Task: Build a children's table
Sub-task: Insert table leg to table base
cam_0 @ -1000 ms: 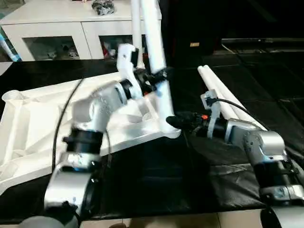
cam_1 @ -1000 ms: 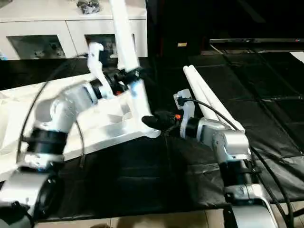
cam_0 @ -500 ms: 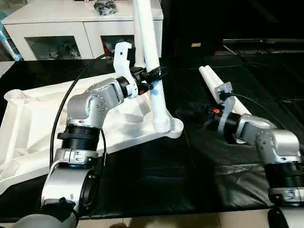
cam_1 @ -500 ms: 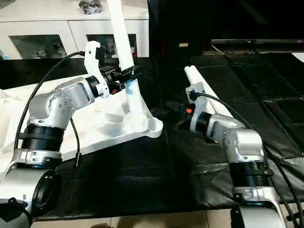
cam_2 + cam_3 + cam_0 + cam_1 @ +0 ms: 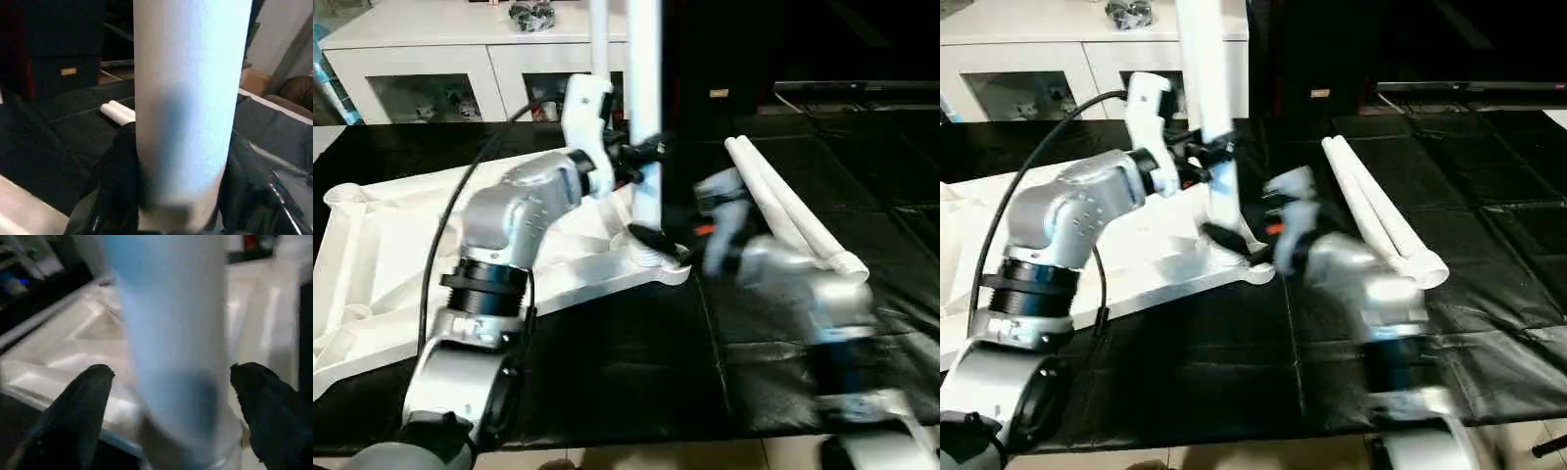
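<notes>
Black mat (image 5: 607,392) under white tabletop (image 5: 391,255), white cabinet (image 5: 431,59) behind.

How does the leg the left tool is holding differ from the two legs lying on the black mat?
The held leg stands upright; the two spare legs lie flat side by side. The held leg's lower end sits at the tabletop's corner socket, while the spare legs rest on the black mat, clear of the tabletop. The left tool grips the held leg; nothing grips the spares. All are white round tubes.

White leg (image 5: 645,108) stands upright in tabletop's (image 5: 391,255) corner socket.
</notes>
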